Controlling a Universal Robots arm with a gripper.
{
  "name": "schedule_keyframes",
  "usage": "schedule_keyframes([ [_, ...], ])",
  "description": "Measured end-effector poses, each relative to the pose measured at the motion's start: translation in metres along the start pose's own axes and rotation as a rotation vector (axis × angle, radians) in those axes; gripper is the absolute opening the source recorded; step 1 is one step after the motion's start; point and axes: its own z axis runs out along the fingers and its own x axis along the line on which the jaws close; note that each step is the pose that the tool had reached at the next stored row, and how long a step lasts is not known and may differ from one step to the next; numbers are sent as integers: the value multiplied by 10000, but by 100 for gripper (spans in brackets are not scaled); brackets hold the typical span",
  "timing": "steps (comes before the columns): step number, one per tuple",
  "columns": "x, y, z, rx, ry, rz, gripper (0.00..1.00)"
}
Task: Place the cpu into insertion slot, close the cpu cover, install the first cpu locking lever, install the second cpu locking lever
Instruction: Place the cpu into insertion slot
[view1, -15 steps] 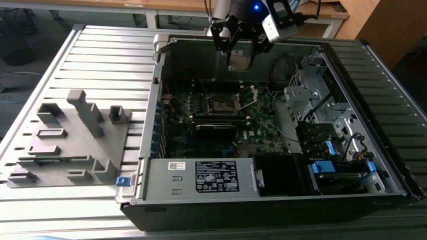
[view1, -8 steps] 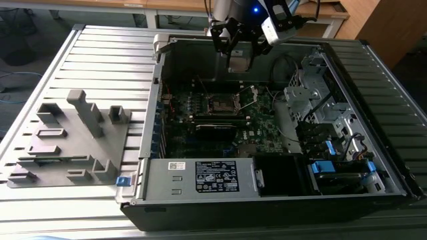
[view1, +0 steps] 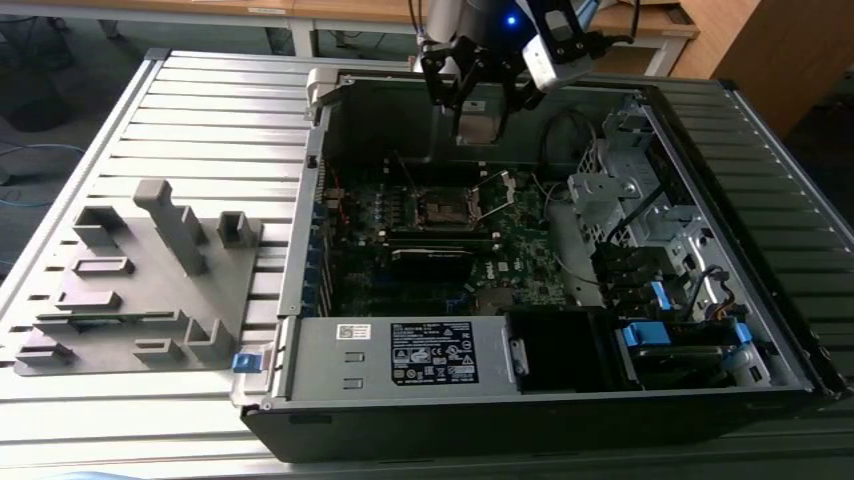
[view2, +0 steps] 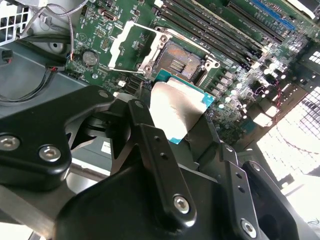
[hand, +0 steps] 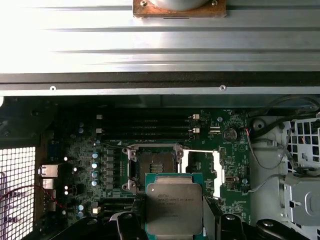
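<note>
The gripper (view2: 175, 122) is clamped on the cpu (hand: 174, 207), one jaw on each opposite edge, with the chip's metal top showing. Just beyond the jaws lies the bare insertion slot (hand: 152, 162), apart from the chip. Beside the slot, the cpu cover (hand: 216, 172) stands swung open on the motherboard (hand: 227, 150).

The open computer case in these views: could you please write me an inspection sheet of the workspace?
Surface: ribbed grey metal table bearing the open black computer case.
Job's things: silver-grey square cpu held above the board, not yet in the square black insertion slot; silvery cpu cover frame standing open.
Clutter: grey moulded fixture block at the exterior view's left of the case.
End effector: black end effector shut on the cpu's edges.
Cables: thin grey wires beside the board.
Surroundings: wooden furniture beyond the table.
</note>
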Motion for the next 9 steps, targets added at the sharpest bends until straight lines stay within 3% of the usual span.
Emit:
schedule_keyframes([
  [9,1,-6,64,4,-7,-1,54],
])
